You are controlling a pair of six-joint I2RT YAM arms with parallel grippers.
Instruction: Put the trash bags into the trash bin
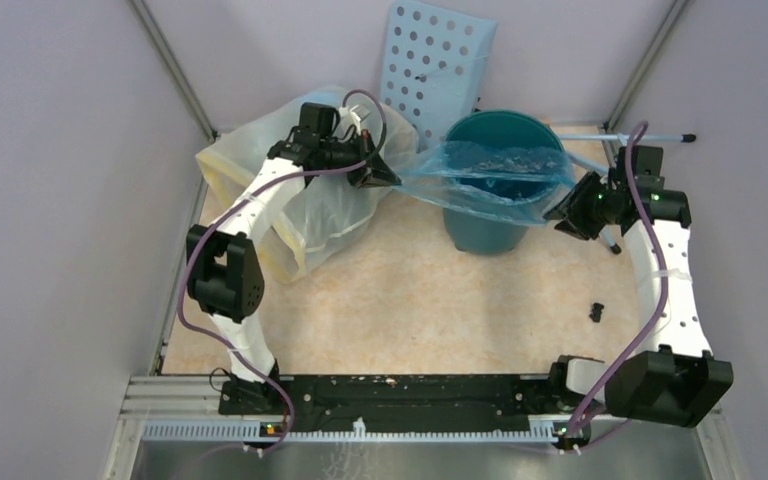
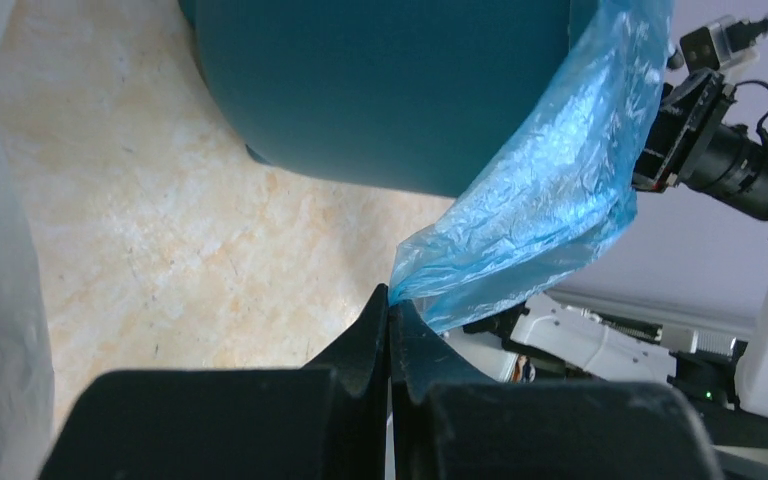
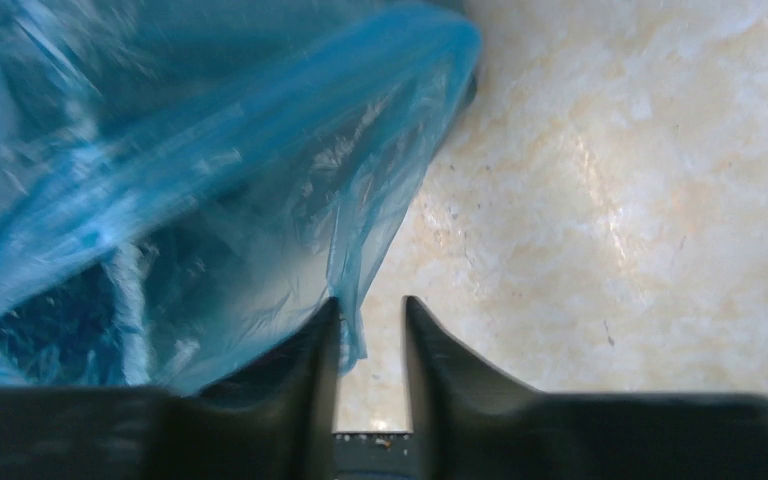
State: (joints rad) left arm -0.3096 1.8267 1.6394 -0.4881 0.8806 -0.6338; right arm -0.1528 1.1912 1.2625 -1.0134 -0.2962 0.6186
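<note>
Left tool [image 2: 390,298]: jaws fully together, pinching one corner of the light-blue trash bag [image 1: 490,172] at the very tips. No gap shows between the fingers in the left wrist view. The film fans out from the pinch, up and to the right.

Right tool [image 3: 370,308]: jaws parted by a narrow gap, with the pale tabletop [image 1: 410,300] visible through it. The bag's edge hangs into that gap and lies against the inner face of the finger on the view's left. The other finger stands clear of the film. Not clamped, as far as the right wrist view shows.

Bag: strung between the two tools and slung across the mouth of the teal trash bin [image 1: 480,235]. Its lower part drapes over the near rim and down the bin's front wall. How far the film dips inside the opening cannot be told.

Bin: upright on the tabletop, between the tools. The left tool is just beside its rim on one side, the right tool just beside it on the other.

Around: a large whitish bag [image 1: 320,215] with yellowish edges lies under the left arm. A pale-blue perforated panel [image 1: 435,65] stands tilted behind the bin. A small black item [image 1: 597,312] lies on the tabletop near the right arm.
</note>
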